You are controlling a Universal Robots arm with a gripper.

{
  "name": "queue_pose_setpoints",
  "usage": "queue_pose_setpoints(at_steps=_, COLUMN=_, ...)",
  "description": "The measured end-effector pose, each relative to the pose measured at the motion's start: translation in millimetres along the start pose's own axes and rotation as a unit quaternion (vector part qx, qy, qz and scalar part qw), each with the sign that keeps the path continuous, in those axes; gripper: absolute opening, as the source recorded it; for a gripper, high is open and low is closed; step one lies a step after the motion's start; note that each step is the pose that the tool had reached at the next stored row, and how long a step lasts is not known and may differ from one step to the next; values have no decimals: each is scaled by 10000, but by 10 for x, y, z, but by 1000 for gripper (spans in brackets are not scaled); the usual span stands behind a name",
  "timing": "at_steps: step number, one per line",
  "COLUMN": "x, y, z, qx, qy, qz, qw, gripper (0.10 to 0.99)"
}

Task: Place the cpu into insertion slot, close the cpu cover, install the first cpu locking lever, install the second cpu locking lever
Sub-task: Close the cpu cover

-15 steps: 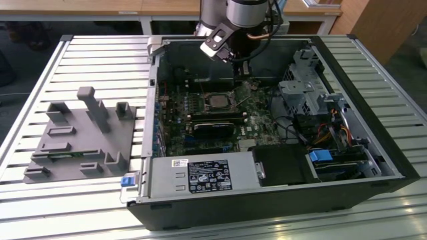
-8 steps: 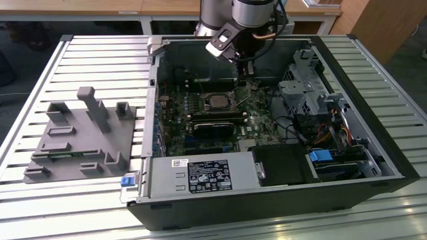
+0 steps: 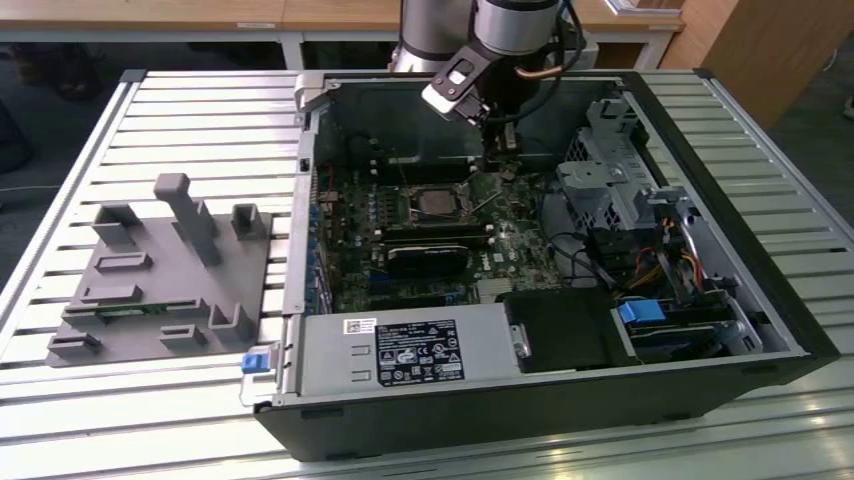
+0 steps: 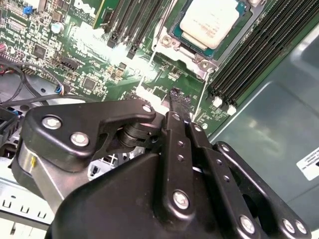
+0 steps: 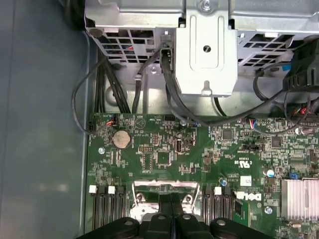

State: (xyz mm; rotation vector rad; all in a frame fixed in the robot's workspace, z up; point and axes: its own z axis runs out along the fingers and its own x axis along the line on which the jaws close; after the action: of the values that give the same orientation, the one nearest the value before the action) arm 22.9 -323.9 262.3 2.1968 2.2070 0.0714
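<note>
The cpu [image 4: 211,19], a square chip with a silvery top, lies flat in the insertion slot [image 3: 434,201] on the green motherboard. Silvery metal of the cpu cover [image 4: 185,51] borders the chip; whether it is locked down I cannot tell. A thin metal lever [image 4: 201,95] runs beside the socket's corner. My gripper [image 4: 178,95] is shut, its black fingers pressed together with nothing seen between them, the tips just off the socket's bracket [image 5: 160,191]. In the exterior view the gripper [image 3: 506,160] hangs inside the case, beyond the socket and toward that view's right.
The open computer case [image 3: 694,130] stands on a slatted table [image 3: 200,110]. Memory slots [image 4: 259,55] flank the socket. A metal drive cage [image 5: 207,55] and loose cables [image 5: 169,99] sit close by. A grey fixture [image 3: 160,270] lies at the exterior view's left.
</note>
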Motion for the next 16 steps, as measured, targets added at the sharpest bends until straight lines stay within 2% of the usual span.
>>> queue_pose_setpoints(at_steps=16, x=3, y=132, z=13, qx=17, qy=0, qz=0, qw=10000, gripper=106)
